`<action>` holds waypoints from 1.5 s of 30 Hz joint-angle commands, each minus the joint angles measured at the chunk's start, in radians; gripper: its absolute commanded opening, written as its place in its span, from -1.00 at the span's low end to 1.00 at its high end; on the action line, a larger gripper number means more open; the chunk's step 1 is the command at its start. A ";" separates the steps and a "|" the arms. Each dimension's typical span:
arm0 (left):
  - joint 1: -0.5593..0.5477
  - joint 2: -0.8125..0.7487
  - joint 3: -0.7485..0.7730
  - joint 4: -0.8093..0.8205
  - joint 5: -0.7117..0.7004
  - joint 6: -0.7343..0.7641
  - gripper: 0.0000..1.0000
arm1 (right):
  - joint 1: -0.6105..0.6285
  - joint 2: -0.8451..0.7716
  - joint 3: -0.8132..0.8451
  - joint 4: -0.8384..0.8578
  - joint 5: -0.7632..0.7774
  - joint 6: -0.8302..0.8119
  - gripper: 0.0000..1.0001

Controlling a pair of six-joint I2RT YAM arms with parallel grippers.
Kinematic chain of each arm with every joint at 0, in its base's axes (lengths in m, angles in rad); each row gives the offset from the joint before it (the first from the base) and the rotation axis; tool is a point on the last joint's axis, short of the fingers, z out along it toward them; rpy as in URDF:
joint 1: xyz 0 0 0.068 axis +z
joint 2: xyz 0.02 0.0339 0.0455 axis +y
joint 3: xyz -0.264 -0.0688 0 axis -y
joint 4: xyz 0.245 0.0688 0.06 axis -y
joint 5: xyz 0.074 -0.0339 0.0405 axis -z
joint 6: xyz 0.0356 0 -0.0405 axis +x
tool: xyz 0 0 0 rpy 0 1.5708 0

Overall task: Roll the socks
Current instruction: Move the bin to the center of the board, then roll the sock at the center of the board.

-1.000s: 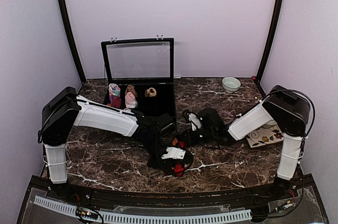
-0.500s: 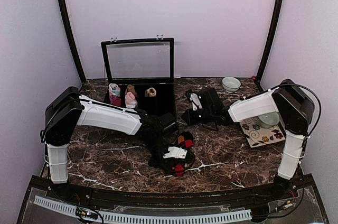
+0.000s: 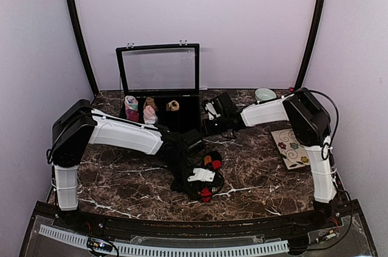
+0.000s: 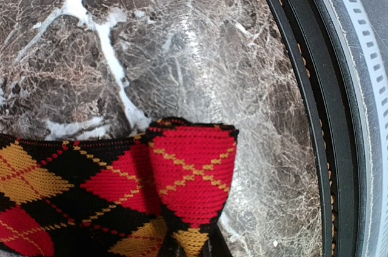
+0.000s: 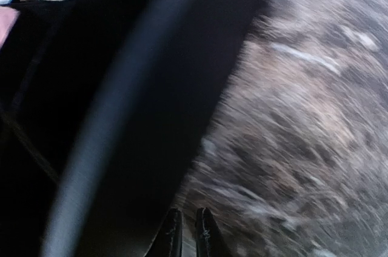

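**A:** Jaws first: how does the left gripper [image 3: 200, 178] stand?

**B:** Pressed together on a fold of the argyle sock [image 4: 193, 172], which has red and yellow diamonds on black. The fold lifts off the table [image 3: 260, 166] into the tips.

**A:** And the right gripper [image 5: 189, 233]?

**B:** Its tips are nearly together, with only a thin slit between them and nothing in it. That wrist view is blurred. It hangs just beside the right front corner of the case [image 3: 197, 87], above the marble.

**A:** Where does the sock lie from the case?

**B:** In a dark heap [image 3: 209, 161] in front of the case and apart from it, with the left gripper down on it. I cannot tell whether more than one sock lies there.

**A:** Anything else around the case?

**B:** Its lid [image 3: 159, 46] stands upright. At least four small rolls [image 3: 131, 108] sit inside, toward the back left. A bowl [image 3: 265, 96] stands to the right of the case by the wall. A flowered mat [image 3: 294, 151] lies farther right and nearer the front.
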 commanded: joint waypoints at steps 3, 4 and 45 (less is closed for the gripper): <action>0.000 0.081 -0.051 -0.026 -0.111 -0.009 -1.00 | 0.065 0.053 0.125 0.018 -0.134 -0.047 -0.81; 0.002 0.079 -0.056 -0.023 -0.111 -0.010 -1.00 | 0.066 0.056 0.138 0.012 -0.134 -0.044 -0.81; 0.065 0.248 0.057 -0.209 0.101 0.050 -1.00 | 0.737 -0.861 -1.146 0.528 0.393 0.058 -0.14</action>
